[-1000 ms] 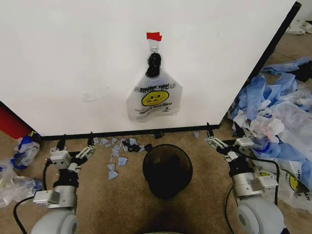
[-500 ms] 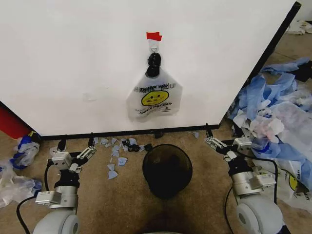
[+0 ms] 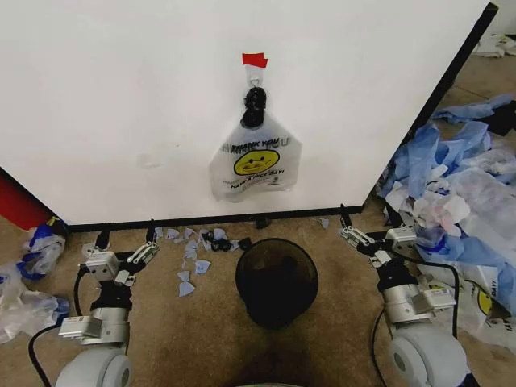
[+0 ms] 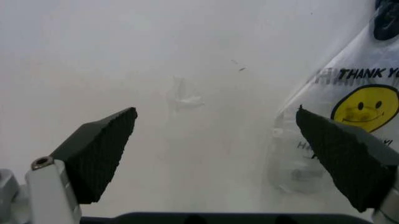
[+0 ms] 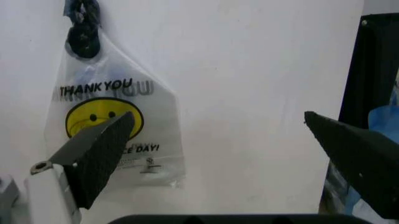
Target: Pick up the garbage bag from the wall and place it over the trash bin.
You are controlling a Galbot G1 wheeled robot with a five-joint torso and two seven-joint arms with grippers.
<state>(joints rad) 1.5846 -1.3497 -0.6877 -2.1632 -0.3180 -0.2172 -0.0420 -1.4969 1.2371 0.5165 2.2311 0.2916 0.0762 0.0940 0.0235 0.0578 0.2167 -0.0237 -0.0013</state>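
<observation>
The garbage bag (image 3: 255,165) hangs flat on the white wall (image 3: 121,97). It is a thin, see-through plastic bag with a yellow smiley and THANK YOU lettering. A black clip (image 3: 255,106) holds it below a red tape mark (image 3: 255,60). The round black mesh trash bin (image 3: 242,270) stands on the floor in front of the bag, between my arms. My left gripper (image 3: 126,240) is low at the left, open and pointing at the wall. My right gripper (image 3: 367,228) is low at the right, also open. The bag (image 4: 365,105) lies off to one side of the left gripper (image 4: 215,114), and the bag (image 5: 112,126) is off to the left of the right gripper (image 5: 218,116).
Torn blue plastic scraps (image 3: 192,256) litter the floor along the wall's base. A big heap of blue and white plastic bags (image 3: 463,193) lies right of the wall's black edge strip (image 3: 451,72). More bags (image 3: 32,250) lie at the far left.
</observation>
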